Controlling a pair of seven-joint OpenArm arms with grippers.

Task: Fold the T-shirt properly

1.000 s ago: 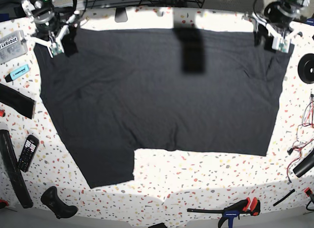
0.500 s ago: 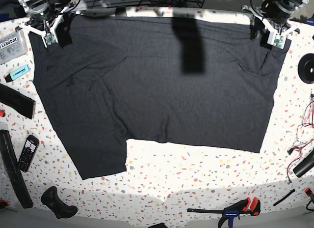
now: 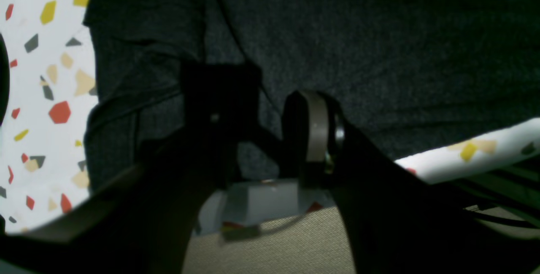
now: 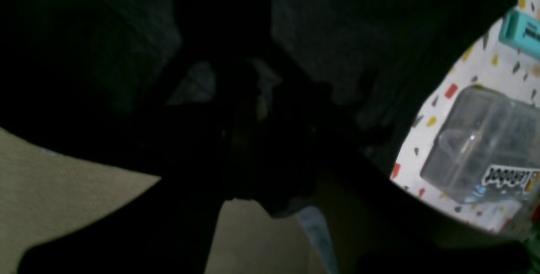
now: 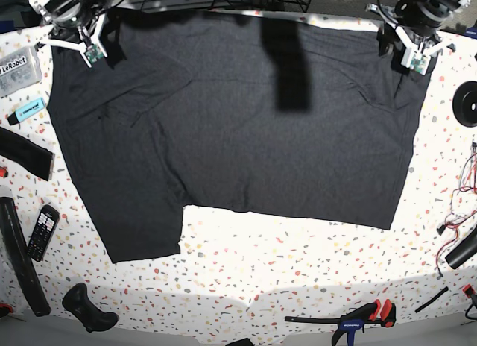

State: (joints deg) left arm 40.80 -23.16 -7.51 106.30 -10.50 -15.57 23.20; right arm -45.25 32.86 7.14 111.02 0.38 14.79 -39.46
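The black T-shirt lies spread plain side up over most of the table, its far edge at the back. One sleeve reaches toward the front left. My left gripper holds the shirt's far right corner; in the left wrist view its fingers are pinched on a fold of the dark fabric. My right gripper grips the far left corner. The right wrist view is very dark, showing mostly cloth around the black fingers.
A clear LeRobot box and a teal highlighter lie left of the shirt. Black straps and a calculator line the left edge. A clamp sits front right, cables and a black roll right. A blurred dark strip crosses the shirt's top centre.
Both grippers have risen a little, and the shirt has moved toward the table's back edge. Its lower hem and sleeve now lie farther from the front edge.
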